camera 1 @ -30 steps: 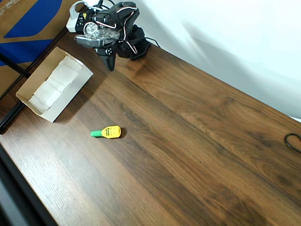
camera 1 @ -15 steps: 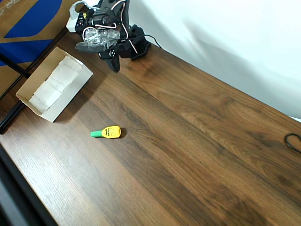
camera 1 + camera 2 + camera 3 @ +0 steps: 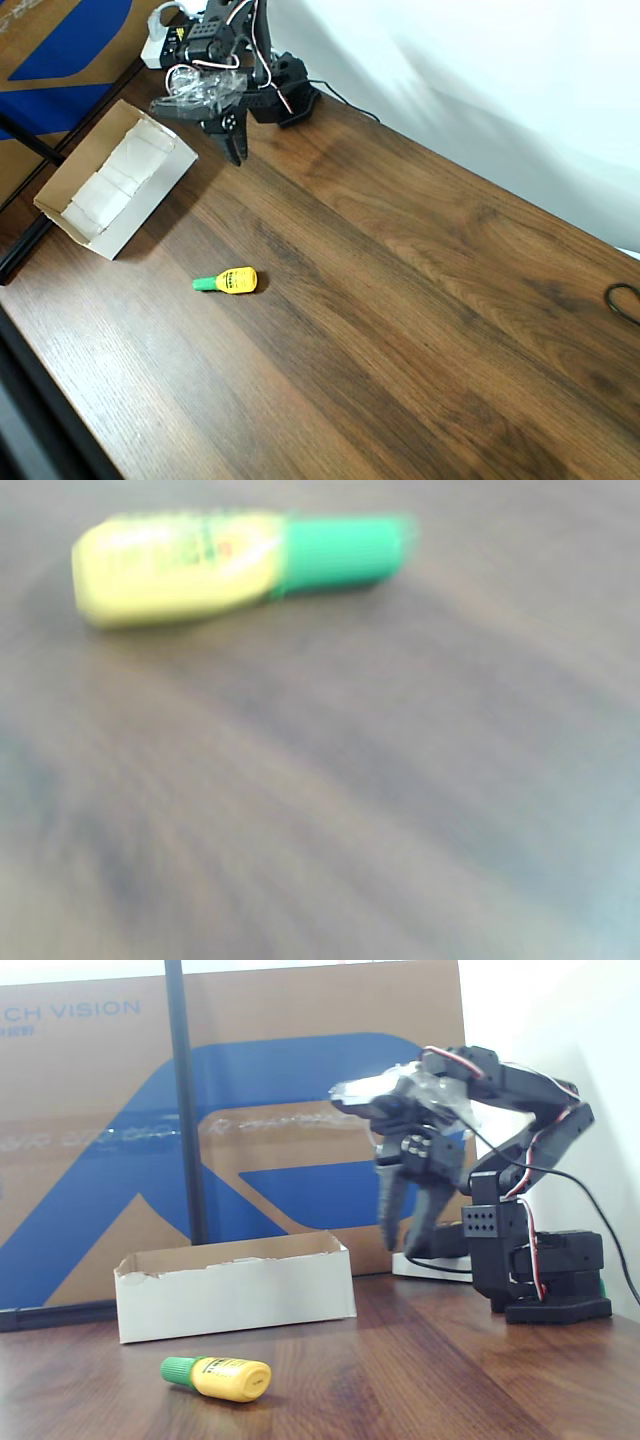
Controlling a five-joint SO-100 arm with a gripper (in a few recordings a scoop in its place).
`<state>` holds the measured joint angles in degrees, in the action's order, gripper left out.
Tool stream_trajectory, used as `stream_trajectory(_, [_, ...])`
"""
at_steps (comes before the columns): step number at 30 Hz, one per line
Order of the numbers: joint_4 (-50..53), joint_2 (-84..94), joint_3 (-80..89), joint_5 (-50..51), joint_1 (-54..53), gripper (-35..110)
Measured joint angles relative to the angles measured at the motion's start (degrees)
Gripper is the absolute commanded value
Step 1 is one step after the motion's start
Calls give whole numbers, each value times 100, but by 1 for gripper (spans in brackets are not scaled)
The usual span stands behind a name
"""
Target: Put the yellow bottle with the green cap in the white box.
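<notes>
Looking down from the overhead view, we've got the yellow bottle with the green cap (image 3: 227, 281) lying flat on its side on the wooden table (image 3: 420, 300), long axis running roughly left-right, cap pointing left. In the fixed view the bottle (image 3: 218, 1377) also has its cap to the left, and it sits in front of the white box (image 3: 235, 1285), not touching it. The wrist view is blurry but shows the bottle (image 3: 230, 564) with the cap to the right. Our gripper (image 3: 405, 1215) hangs in the air near the arm's base, fingers pointing down and nearly closed, nothing between them.
</notes>
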<state>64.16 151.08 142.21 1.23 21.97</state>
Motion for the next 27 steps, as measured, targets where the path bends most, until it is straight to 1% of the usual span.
stream_trajectory(3, [-290,-510,-176,-9,-299,8])
stream_trajectory(9, [-554,-1626,-861,53,-527,9])
stream_trajectory(15, [-554,-2575,-1652,70,-62,10])
stream_trajectory(23, [-668,-3727,-2672,-105,272,11])
stream_trajectory(27, [-914,-4061,-2918,-149,246,12])
